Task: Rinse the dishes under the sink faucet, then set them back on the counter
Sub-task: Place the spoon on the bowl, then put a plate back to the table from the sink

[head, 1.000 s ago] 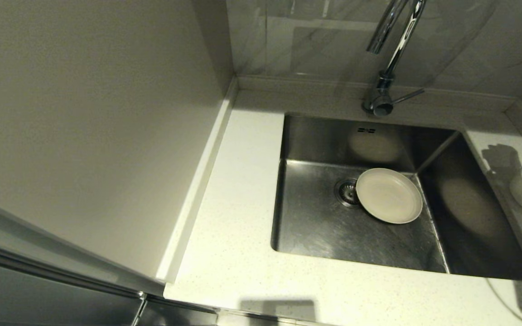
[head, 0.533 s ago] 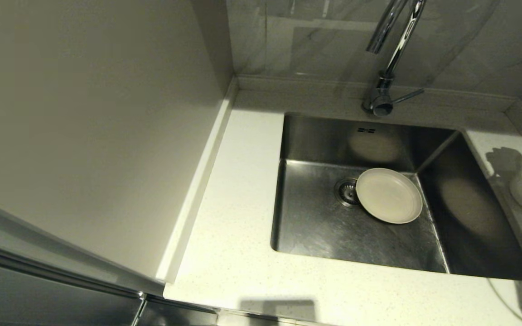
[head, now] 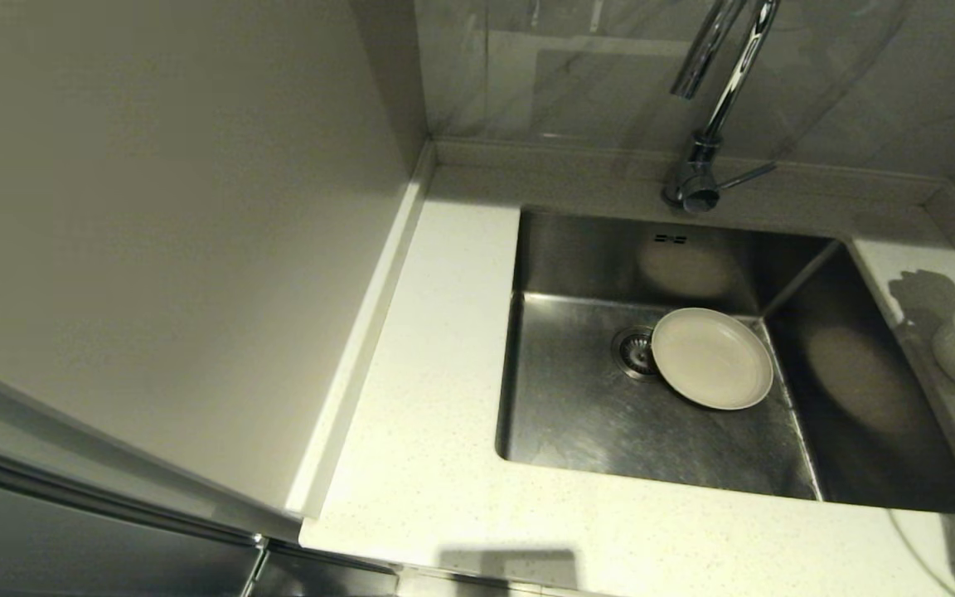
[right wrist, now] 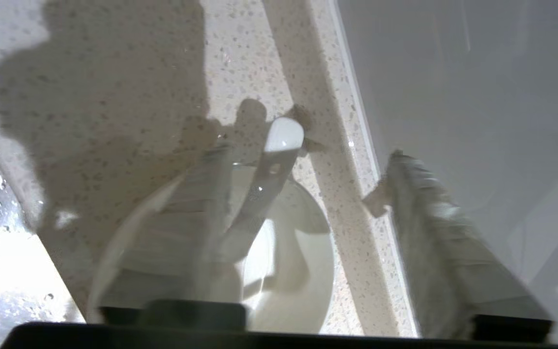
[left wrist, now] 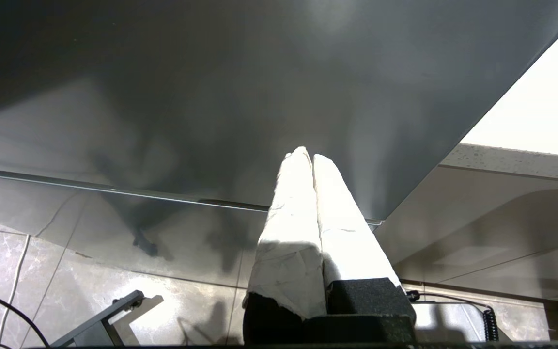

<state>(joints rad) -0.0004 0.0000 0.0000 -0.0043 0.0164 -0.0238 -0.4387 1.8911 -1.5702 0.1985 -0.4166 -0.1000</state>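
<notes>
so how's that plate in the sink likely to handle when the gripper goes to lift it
The plate looks rigid and breakable, probably ceramic. It lies flat and shallow on the sink floor, so getting a finger under its rim may be awkward. Droplets near the basin suggest it could be slippery.

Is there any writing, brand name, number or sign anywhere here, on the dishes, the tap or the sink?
None: no writing can be read in any view.
plate: plain, no mark.
bowl and spoon: plain white.
faucet: bare chrome, no brand showing.
sink: only two small overflow slots, no lettering.
</notes>
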